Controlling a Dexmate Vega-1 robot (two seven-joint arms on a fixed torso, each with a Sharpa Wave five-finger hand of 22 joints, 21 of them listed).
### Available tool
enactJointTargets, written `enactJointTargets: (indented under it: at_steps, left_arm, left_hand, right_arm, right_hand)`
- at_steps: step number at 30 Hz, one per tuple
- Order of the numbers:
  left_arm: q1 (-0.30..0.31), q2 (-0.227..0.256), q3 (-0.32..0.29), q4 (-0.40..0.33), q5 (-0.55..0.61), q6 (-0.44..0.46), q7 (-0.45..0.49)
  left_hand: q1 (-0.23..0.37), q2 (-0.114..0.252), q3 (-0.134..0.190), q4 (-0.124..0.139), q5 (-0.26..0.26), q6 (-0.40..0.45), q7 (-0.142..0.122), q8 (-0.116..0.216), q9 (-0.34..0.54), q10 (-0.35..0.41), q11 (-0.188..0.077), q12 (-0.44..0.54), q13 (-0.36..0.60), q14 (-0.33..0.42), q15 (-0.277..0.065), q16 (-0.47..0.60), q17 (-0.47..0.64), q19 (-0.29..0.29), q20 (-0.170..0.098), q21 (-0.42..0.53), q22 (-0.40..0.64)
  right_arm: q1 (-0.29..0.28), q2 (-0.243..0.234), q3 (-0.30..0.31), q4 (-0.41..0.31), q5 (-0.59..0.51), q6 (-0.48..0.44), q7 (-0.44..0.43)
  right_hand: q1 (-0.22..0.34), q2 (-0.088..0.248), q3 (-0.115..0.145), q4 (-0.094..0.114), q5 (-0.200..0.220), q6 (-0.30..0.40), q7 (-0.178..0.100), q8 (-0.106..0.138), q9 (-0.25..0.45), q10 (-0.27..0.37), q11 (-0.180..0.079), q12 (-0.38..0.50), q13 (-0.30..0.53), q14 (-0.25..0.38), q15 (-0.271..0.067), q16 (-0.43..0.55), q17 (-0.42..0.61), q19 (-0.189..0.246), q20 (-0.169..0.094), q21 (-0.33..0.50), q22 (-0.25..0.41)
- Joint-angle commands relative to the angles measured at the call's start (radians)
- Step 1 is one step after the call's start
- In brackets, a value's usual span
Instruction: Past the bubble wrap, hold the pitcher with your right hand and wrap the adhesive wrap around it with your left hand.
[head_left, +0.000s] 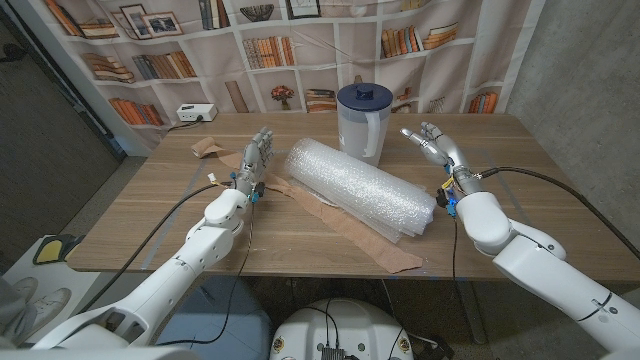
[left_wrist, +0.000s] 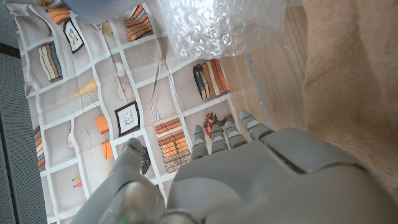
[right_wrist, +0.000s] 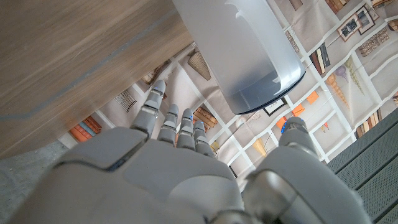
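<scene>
Starting at nine o'clock, the left hand (head_left: 255, 160) hovers above the table with fingers straight and slightly spread, holding nothing, just beside the bubble wrap (head_left: 360, 190) at centre. The pitcher (head_left: 361, 121) stands upright at twelve o'clock, behind the roll. At two o'clock the right hand (head_left: 435, 143) hovers near the pitcher, fingers spread, apart from it. The task looks barely begun: the reach for the pitcher is in hand. Next, the right hand must close around its body.
</scene>
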Motion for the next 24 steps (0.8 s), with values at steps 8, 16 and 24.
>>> enactJointTargets:
  at_steps: [8,16,24]
  left_arm:
    - [0.002,-0.001,-0.002,0.003,-0.003,0.000,0.001]
    - [0.008,-0.003,-0.004,0.001,-0.007,-0.001,0.005]
    - [0.012,-0.005,-0.005,-0.001,-0.007,-0.004,0.009]
  left_hand:
    - [0.002,0.007,-0.003,0.001,0.004,0.008,0.004,0.002,0.003,0.006,0.002,0.003,0.004,0.002,0.006,0.005,0.002,0.011,0.001,-0.006,0.004]
    - [0.002,0.007,-0.003,0.001,0.004,0.007,0.004,0.002,0.003,0.005,0.002,0.002,0.004,0.003,0.006,0.005,0.002,0.011,0.001,-0.007,0.004]
    - [0.002,0.008,-0.003,0.001,0.004,0.007,0.003,0.002,0.003,0.004,0.003,0.002,0.004,0.003,0.006,0.005,0.002,0.012,0.001,-0.009,0.004]
  right_arm:
    - [-0.010,0.031,-0.022,-0.036,-0.065,-0.064,-0.052]
    - [-0.015,0.054,-0.038,-0.040,-0.091,-0.070,-0.078]
    - [-0.024,0.069,-0.048,-0.045,-0.123,-0.066,-0.103]
  right_hand:
    - [0.024,0.001,-0.003,-0.003,0.002,0.017,0.030,0.009,0.002,0.026,0.010,0.005,0.005,0.021,-0.003,0.010,0.004,0.029,-0.011,0.007,0.001]
    - [0.055,0.003,0.002,-0.009,0.003,0.030,0.031,0.010,0.002,0.071,0.007,0.018,0.009,0.069,-0.011,0.023,0.004,0.074,-0.022,0.015,0.001]
    - [0.079,0.001,0.003,-0.011,0.002,0.073,0.027,0.025,0.005,0.120,-0.005,0.032,0.014,0.107,-0.022,0.034,0.006,0.103,-0.022,0.016,0.001]
